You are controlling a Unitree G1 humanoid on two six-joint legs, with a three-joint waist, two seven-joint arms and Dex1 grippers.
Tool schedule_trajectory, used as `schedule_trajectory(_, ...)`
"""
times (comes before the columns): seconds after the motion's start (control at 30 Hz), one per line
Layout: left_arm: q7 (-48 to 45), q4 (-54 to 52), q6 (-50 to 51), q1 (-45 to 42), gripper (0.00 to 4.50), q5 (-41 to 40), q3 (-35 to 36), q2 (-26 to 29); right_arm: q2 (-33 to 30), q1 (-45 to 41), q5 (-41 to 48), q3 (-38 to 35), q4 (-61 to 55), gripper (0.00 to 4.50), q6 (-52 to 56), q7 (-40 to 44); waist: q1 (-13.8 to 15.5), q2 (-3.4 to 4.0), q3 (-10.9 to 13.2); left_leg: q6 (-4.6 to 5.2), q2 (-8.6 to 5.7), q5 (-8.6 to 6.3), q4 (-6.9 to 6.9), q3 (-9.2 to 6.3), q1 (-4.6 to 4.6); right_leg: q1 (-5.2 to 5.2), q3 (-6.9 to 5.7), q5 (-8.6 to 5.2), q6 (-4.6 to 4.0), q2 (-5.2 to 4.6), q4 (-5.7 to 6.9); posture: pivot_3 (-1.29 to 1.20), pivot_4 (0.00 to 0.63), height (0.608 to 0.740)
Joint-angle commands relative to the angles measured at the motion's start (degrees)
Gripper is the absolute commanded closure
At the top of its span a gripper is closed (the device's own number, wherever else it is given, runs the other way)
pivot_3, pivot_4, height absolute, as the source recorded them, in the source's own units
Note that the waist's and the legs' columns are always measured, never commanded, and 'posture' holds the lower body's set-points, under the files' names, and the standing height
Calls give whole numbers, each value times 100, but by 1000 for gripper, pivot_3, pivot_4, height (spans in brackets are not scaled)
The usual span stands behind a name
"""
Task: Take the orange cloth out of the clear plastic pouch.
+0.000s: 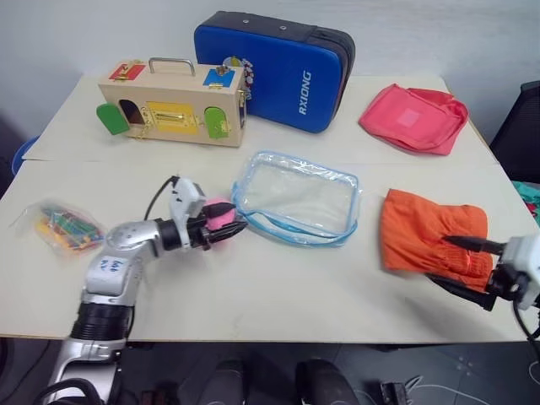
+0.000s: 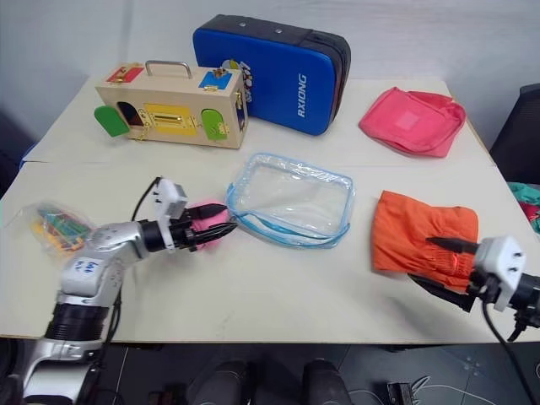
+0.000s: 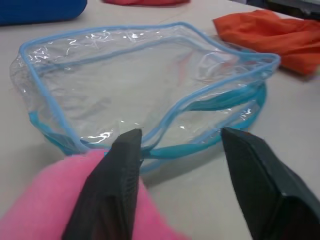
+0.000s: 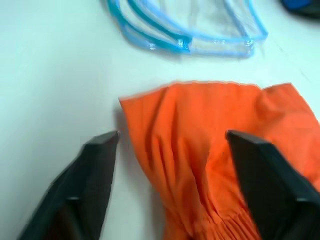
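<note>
The orange cloth (image 1: 430, 232) lies crumpled on the table at the right, wholly outside the clear plastic pouch (image 1: 295, 196). The pouch sits flat at the table's centre with its blue-edged mouth gaping and nothing inside. My right gripper (image 1: 440, 260) is open at the cloth's near edge. In the right wrist view its fingers (image 4: 100, 165) straddle the orange cloth (image 4: 210, 150) without pinching it. My left gripper (image 1: 234, 229) is open just off the pouch's left corner. A small pink plush lump (image 3: 45, 200) shows on both sides of one left finger (image 3: 117, 175).
A blue zip case (image 1: 274, 67) and a wooden latch box (image 1: 173, 105) stand at the back. At back right lies a pink-red fabric bag (image 1: 413, 118). A small bag of colourful sticks (image 1: 63, 226) is near the left edge. A dark chair (image 1: 519, 126) stands off the right side.
</note>
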Motion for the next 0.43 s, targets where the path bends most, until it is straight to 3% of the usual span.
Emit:
schedule_trajectory(0.03, -1115, -81, -608, 414, 1452, -277, 571, 803, 19, 248, 936, -444, -1512, 24, 1170, -513, -20, 5, -2, -3, 2, -1, -6, 0, 2, 0, 1, 0, -1, 2, -12, 0, 150, 740)
schedule_trajectory(0.1, -1387, 105, -1254, 757, 1452, -35, 744, 1160, 199, 262, 1211, -295, -1958, 24, 1407, -551, -1, 5, -2, -7, 5, -2, -11, -4, 7, 3, 0, -1, -2, 5, -17, 0, 150, 740)
schedule_trajectory(0.2, -1842, 234, -2206, 1702, 1452, 54, 1224, 1431, 681, 212, 216, 632, -2058, 24, 383, -64, -5, 3, -4, -3, 3, -4, -12, -7, 8, 10, -1, -1, -2, -1, -32, 0, 150, 740)
schedule_trajectory(0.3, -1597, 12, -2465, 2314, 1452, 163, 1421, 1414, 1125, 110, -609, 1081, -1525, 24, -506, 85, 27, 2, -2, 9, -2, -13, -14, -4, 4, 10, 2, -1, -2, -8, -39, 0, 150, 740)
schedule_trajectory(0.43, -1260, -180, -2758, 2790, 1452, 266, 1542, 1257, 1500, 131, -978, 1190, -1115, 24, -934, -52, 125, 3, -2, 18, -8, -16, 1, -7, 1, 14, 4, 0, -1, -17, -36, 0, 150, 740)
